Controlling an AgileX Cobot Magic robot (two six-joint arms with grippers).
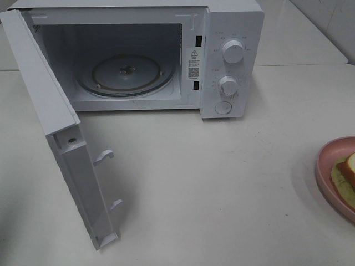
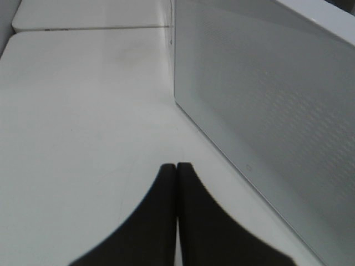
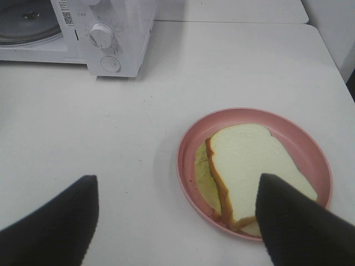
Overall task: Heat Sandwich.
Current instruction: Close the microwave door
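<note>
Pink plate (image 3: 313, 145) holds whole sandwich (image 3: 252, 166) in wrist view — overhead crops it.

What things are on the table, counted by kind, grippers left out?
Microwave, door open: 1
Pink plate: 1
Sandwich on that plate: 1
Total: 3

High camera looks down on open microwave (image 1: 133, 55); right wrist view shares it; left wrist close beside door (image 2: 266, 111).
</note>
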